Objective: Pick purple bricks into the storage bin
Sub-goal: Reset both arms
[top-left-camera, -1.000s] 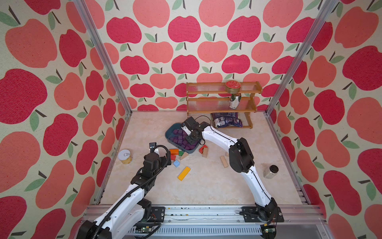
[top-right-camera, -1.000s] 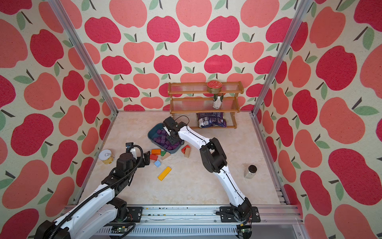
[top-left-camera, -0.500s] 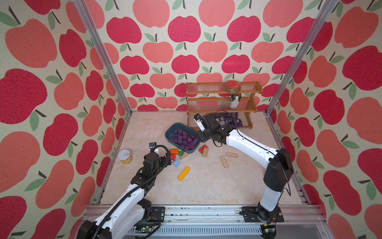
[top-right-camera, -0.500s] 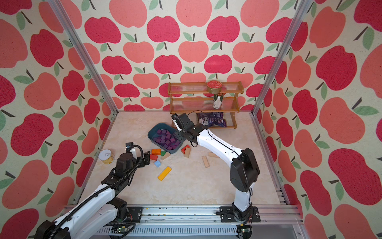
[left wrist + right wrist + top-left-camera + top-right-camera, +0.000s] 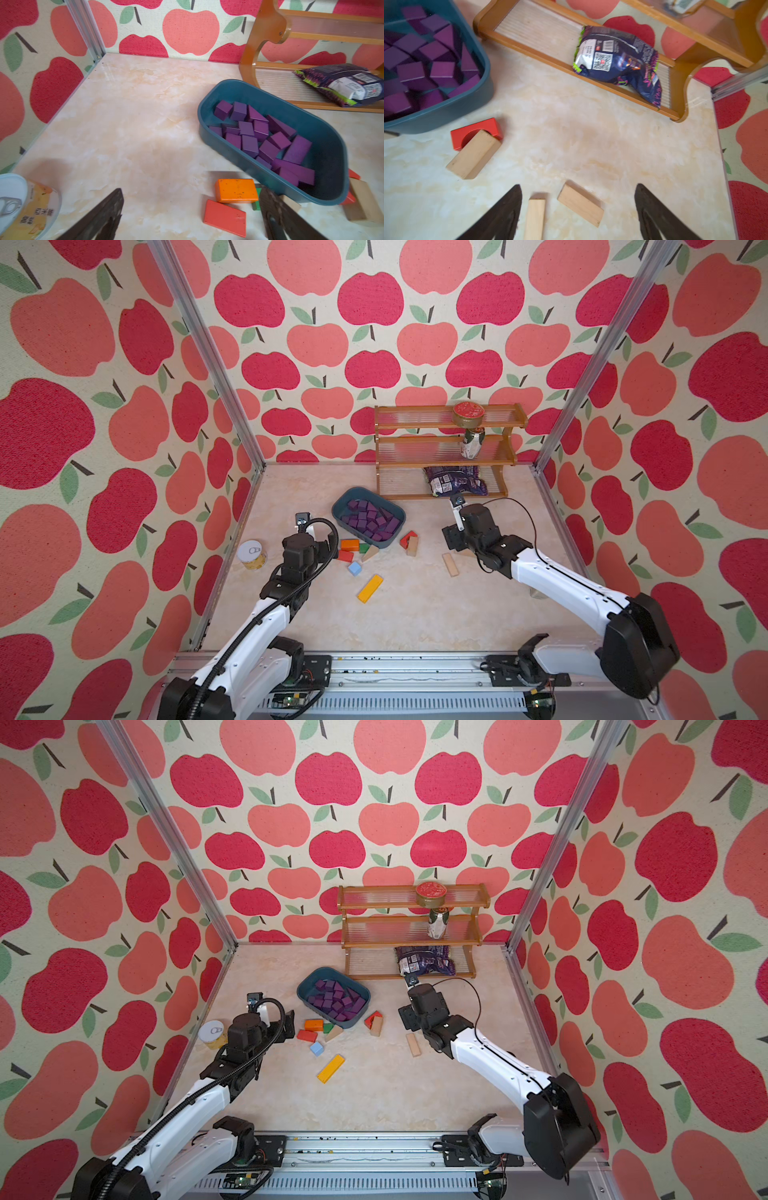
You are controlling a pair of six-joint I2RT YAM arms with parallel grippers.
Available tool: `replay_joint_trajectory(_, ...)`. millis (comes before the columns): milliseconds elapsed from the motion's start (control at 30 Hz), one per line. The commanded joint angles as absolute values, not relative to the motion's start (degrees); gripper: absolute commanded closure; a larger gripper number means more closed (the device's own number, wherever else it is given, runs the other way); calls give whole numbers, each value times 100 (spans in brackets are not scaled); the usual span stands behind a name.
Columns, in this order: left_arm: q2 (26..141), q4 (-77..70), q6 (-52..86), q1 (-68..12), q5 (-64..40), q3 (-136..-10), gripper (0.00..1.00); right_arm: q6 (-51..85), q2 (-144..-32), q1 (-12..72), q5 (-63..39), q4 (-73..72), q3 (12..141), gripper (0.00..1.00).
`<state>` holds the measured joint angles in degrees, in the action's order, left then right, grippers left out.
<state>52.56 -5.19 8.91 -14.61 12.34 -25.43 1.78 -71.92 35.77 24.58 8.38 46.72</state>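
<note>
purple bricks: all visible ones heaped in storage bin, centre of both top views | handling: likely light, rigid, matte; pinch opposite flat faces | left gripper: spread wide, empty | right gripper: spread wide, empty, above tan blocks
</note>
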Motion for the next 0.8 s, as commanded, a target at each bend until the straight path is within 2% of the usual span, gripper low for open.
replay_joint_trajectory(0, 5440, -728, 600, -1152, 1574, -2550, 1, 67, -6793, 3264, 2721, -211, 4098, 9)
replay_joint_trajectory(167, 5746, -1752, 443, -435, 937, -2281, 0, -407, -6461, 2760, 2606, -1807, 3005, 6)
replay_joint_trajectory(333, 6495, -2055, 615, 91, 694, -2268, 1, -491, -6326, 1973, 2846, -1874, 2612, 5)
replay_joint_trajectory(467, 7009, -2422, 530, 347, 586, -2347, 1, -80, -6219, 1084, 2169, -2433, 2158, 2)
replay_joint_trajectory(533, 7314, -2633, 492, 518, 521, -2394, 1, 68, -6528, 748, 1847, -3070, 1953, 1)
replay_joint_trajectory(667, 7905, -2760, 448, 878, 310, -2712, 1, 235, -7501, 356, 2113, -3463, 2270, 1)
replay_joint_trajectory(767, 8138, -2819, 290, 1025, 101, -2851, 1, 492, -8233, 63, 1690, -3848, 2503, 1)
